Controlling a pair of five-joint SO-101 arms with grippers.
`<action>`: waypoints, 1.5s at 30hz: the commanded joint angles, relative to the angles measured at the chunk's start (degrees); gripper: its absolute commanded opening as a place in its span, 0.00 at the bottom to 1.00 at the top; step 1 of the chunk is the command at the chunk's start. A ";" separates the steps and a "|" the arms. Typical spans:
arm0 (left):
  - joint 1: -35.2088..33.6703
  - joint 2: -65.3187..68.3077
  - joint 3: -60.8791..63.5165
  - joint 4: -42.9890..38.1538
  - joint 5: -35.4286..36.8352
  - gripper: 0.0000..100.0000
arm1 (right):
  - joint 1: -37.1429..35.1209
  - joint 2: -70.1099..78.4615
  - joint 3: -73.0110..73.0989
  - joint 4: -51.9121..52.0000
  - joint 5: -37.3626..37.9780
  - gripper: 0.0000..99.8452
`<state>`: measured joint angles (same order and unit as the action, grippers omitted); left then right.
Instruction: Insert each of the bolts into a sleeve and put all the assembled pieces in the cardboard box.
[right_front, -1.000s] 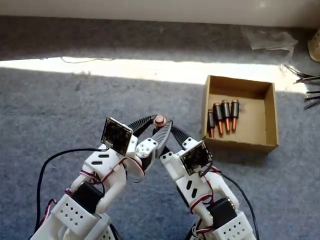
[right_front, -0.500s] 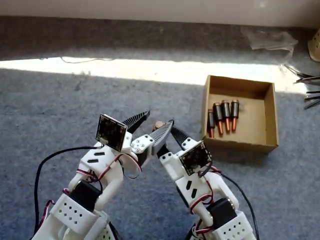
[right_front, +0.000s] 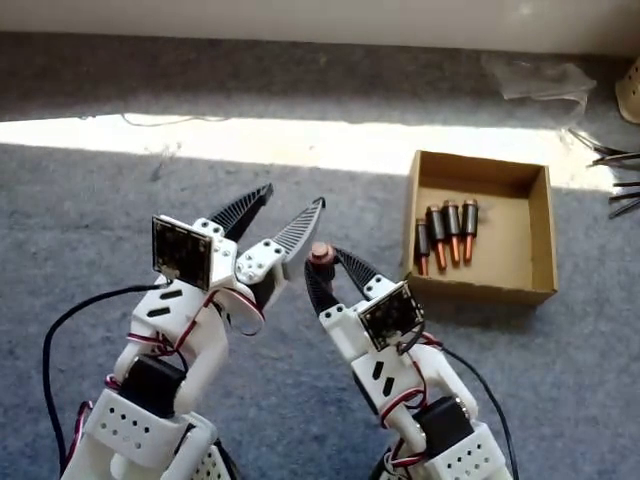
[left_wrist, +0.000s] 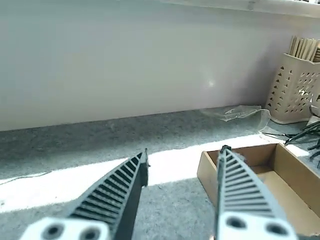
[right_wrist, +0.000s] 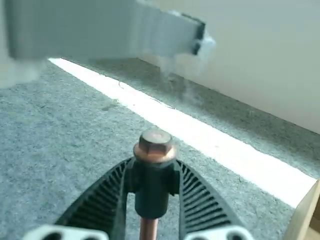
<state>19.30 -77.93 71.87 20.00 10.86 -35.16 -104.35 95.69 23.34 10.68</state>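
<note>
My right gripper (right_front: 323, 268) is shut on an assembled piece (right_wrist: 152, 172), a copper bolt standing upright in a black sleeve, held above the grey carpet left of the cardboard box (right_front: 535, 230). The bolt's hexagonal head (right_front: 320, 252) sticks up between the fingers. My left gripper (right_front: 293, 207) is open and holds nothing, raised just left of the piece; its fingers (left_wrist: 117, 195) point towards the box (left_wrist: 287, 167) and the wall. Several assembled pieces (right_front: 446, 234) lie side by side in the box.
A sunlit strip (right_front: 250, 138) crosses the carpet behind the arms. Clear plastic wrap (right_front: 530, 75) and a perforated beige holder (left_wrist: 295, 80) stand at the far right, with dark tools (right_front: 615, 185) beside the box. A white wall (left_wrist: 150, 55) runs along the back.
My left gripper has let go of the piece, opened and pulled back to the left and upward. The right gripper keeps the assembled piece in nearly the same place.
</note>
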 joint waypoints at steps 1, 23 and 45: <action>-4.18 -0.48 -4.97 -0.70 -0.26 0.21 | 0.75 -0.40 6.29 -0.22 0.62 0.00; -20.88 -23.69 -7.16 16.62 -0.26 0.01 | 0.75 -0.57 6.29 3.03 0.62 0.00; -15.43 -23.69 13.05 30.59 -0.35 0.01 | 9.19 -0.57 6.11 3.38 0.62 0.00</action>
<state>2.77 -102.11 82.51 50.42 10.95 -28.92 -104.35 95.69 26.77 10.68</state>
